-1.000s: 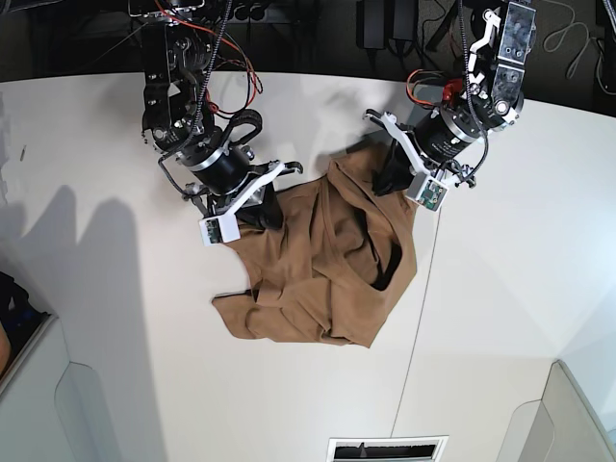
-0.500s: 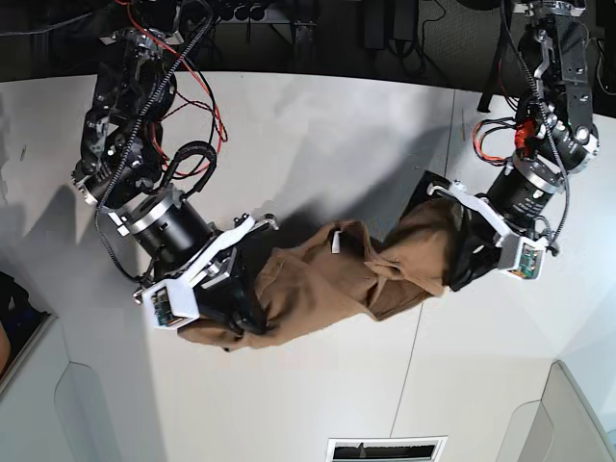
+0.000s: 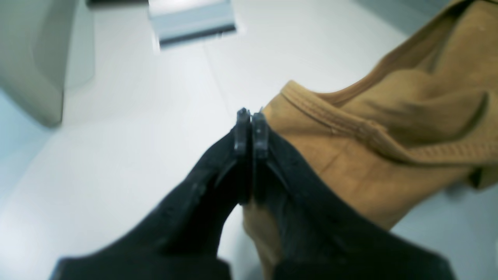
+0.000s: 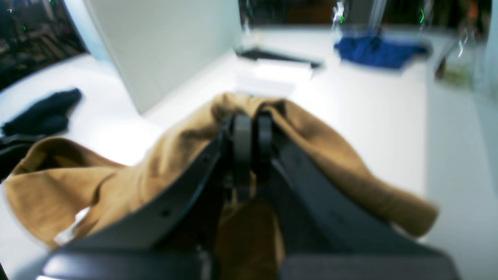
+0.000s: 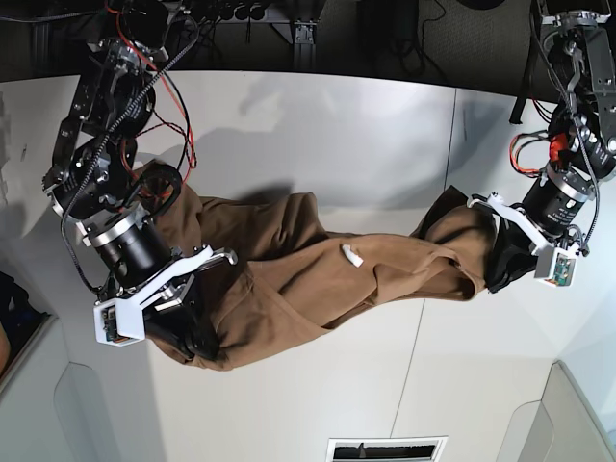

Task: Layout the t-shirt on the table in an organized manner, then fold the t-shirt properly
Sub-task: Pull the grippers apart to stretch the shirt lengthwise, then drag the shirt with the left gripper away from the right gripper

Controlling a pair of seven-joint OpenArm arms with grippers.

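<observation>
Tan-brown t-shirt (image 5: 318,274) hangs stretched above the white table (image 5: 318,144), white tag (image 5: 350,256) near its middle; my left gripper (image 3: 251,116) pinches one end tightly, my right gripper (image 4: 252,124) pinches the opposite end

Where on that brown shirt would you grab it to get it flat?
Probably at its outer edges, coming from each side. The t-shirt hangs stretched between both arms; the left gripper pinches a stitched hem, and the right gripper holds bunched cloth at the other end.

Left claw (image 3: 251,116) pinches t-shirt (image 3: 389,128) above table (image 3: 128,128).
</observation>
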